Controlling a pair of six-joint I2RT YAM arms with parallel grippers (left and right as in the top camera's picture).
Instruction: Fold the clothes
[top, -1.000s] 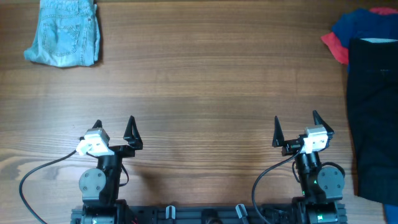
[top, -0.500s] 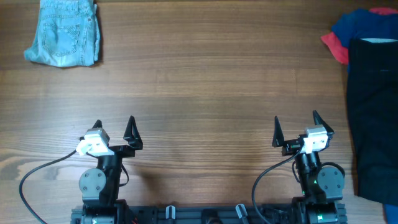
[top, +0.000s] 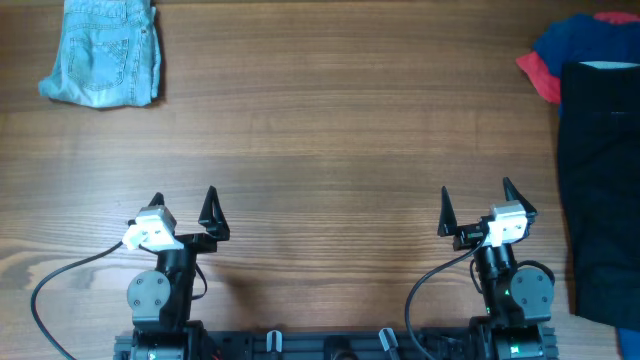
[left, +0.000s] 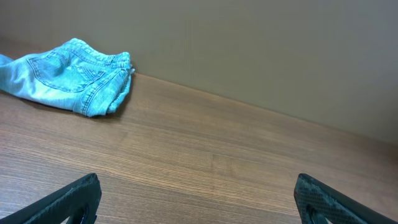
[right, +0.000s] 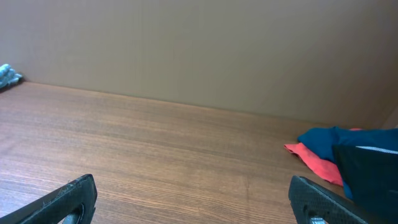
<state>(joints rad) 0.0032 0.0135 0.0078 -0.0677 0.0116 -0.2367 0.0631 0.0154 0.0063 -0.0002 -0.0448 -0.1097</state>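
Observation:
Light blue denim shorts (top: 103, 52) lie folded at the table's far left corner, and in the left wrist view the denim shorts (left: 71, 74) sit far ahead to the left. At the right edge a black garment (top: 603, 190) lies spread out, partly over a dark blue one (top: 585, 38) and a red one (top: 538, 75). The right wrist view has these three clothes at its right: black garment (right: 373, 171), dark blue one (right: 323, 140), red one (right: 314, 160). My left gripper (top: 183, 203) and right gripper (top: 476, 201) rest near the front edge, both open and holding nothing.
Bare wooden table (top: 330, 140) lies between the two piles. A plain wall (left: 249, 43) rises behind the table's far edge. A cable (top: 60, 280) loops beside the left arm's base.

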